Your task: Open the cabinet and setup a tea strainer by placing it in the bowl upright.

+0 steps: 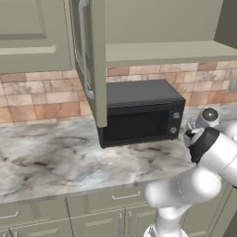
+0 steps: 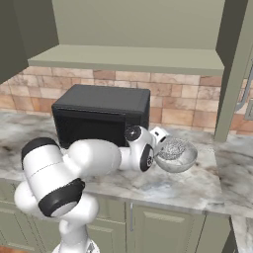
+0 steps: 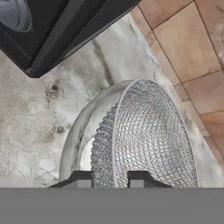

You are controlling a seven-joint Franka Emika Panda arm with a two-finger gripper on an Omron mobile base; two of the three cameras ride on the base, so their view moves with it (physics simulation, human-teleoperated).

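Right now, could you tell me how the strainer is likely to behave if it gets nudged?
The strainer is open wire mesh, so probably very light and easily shifted. Its rounded cup sits in the bowl and might rock or tilt. The thin mesh looks dentable, so gentle force seems wise.
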